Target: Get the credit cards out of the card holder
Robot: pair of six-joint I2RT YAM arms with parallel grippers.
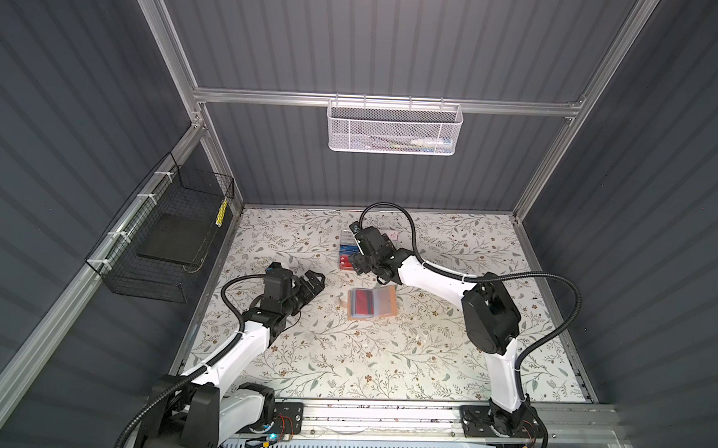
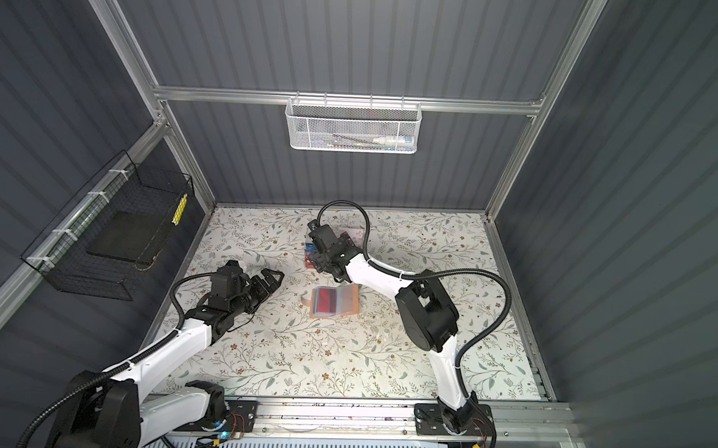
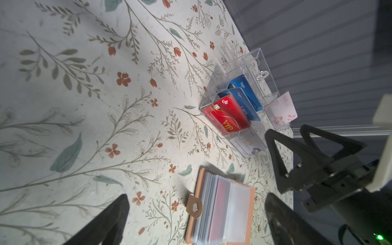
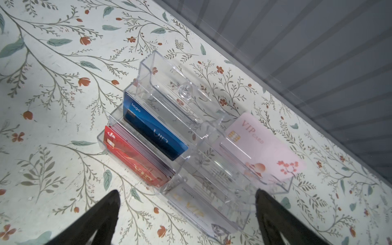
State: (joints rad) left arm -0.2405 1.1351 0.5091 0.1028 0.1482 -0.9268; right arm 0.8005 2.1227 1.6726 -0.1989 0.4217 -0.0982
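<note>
The tan card holder (image 1: 388, 306) (image 2: 350, 301) (image 3: 252, 212) lies open at mid-table, in both top views. A red credit card (image 1: 365, 300) (image 3: 220, 203) shows through one of its clear sleeves. My left gripper (image 1: 316, 282) (image 2: 275, 279) (image 3: 196, 198) is open and empty, hovering just left of the holder, which lies between its fingers in the left wrist view. My right gripper (image 1: 353, 261) (image 2: 316, 261) (image 4: 186, 192) is open and empty at the near end of a clear acrylic box (image 1: 345, 237) (image 4: 161, 70). More credit cards stand in the box: red (image 4: 137, 161), blue (image 4: 152, 129) and pink (image 4: 261, 146).
A white mesh basket (image 1: 395, 126) hangs on the back wall. A black wire basket (image 1: 169, 241) hangs on the left wall. The acrylic box sits near the table's back edge, close to the back wall (image 4: 318, 53). The arms' bases stand on the front rail (image 1: 382, 417).
</note>
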